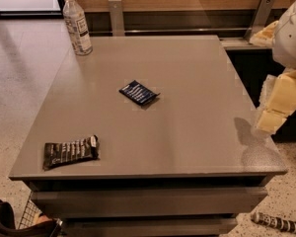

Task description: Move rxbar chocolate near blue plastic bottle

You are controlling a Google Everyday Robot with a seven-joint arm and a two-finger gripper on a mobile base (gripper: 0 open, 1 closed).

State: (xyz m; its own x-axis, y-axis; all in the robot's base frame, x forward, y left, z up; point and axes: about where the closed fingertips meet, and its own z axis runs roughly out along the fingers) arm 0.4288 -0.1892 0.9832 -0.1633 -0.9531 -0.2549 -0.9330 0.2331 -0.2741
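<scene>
Entries as I read them from my station:

1. Bar (70, 152). It lies flat at the near-left corner of the tabletop (202, 83), its long side roughly along the near edge and its white patch at the right end. Nothing touches it.
2. Bottle (77, 23). It stands upright at the far-left corner, white cap on, well apart from the bar along the same left side.
3. Blue packet (138, 93). It lies flat near the middle of the tabletop, to the right of the straight line from bar to bottle.
4. Hand (270, 120). It hangs off the right edge of the tabletop, well apart from the bar and carrying nothing. It is open.

Handling notes on entry 1:
- I judge the bar light, with a firm core inside a slick, crinkly wrapper that sits low on the surface.
- The wrapper may skate on the smooth tabletop if I nudge it before closing on it.
- I would come straight down and take it across the narrow width at mid-length, not by the thin sealed ends, which could fold or slip.
- I would set it down just short of the bottle, which looks tall and likely to tip.
</scene>
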